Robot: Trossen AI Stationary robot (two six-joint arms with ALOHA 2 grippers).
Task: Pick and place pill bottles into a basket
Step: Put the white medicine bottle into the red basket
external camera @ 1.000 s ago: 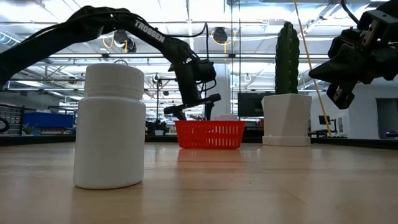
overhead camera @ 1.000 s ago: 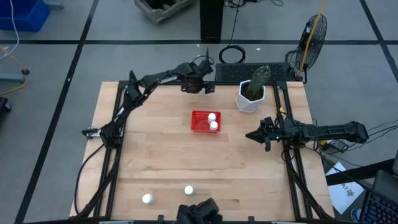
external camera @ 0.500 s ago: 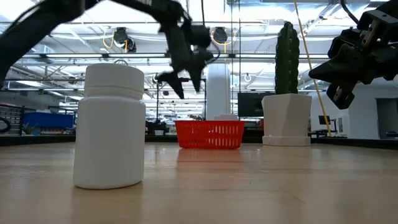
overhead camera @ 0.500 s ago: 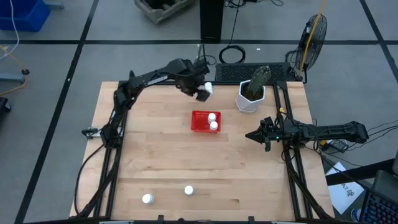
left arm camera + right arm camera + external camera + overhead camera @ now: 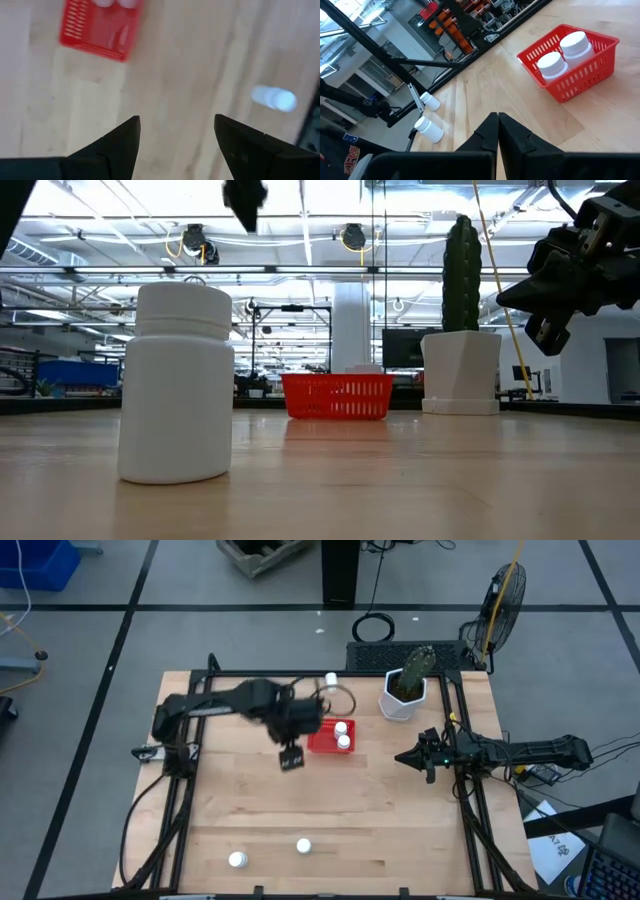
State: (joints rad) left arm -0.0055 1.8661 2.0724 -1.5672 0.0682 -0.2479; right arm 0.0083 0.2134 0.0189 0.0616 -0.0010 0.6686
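Observation:
The red basket [image 5: 329, 737] stands mid-table with two white pill bottles [image 5: 342, 734] upright in it; it also shows in the low view [image 5: 338, 396] and the right wrist view [image 5: 570, 62]. One bottle [image 5: 331, 679] lies at the far edge. Two bottles [image 5: 237, 860] [image 5: 303, 846] stand near the front edge; one looms in the low view [image 5: 178, 380]. My left gripper [image 5: 291, 758] hangs open and empty high above the table, just left of the basket [image 5: 100, 27]. My right gripper [image 5: 405, 756] is shut and empty, right of the basket.
A white planter with a cactus [image 5: 404, 692] stands at the far right of the table, behind the basket's right side. Bare wood lies between the basket and the two front bottles.
My left gripper has swung from the table's far edge, beside the bottle there, toward the near side and up, and now hangs just left of the basket. The far-edge bottle stays where it was. My right arm has kept still.

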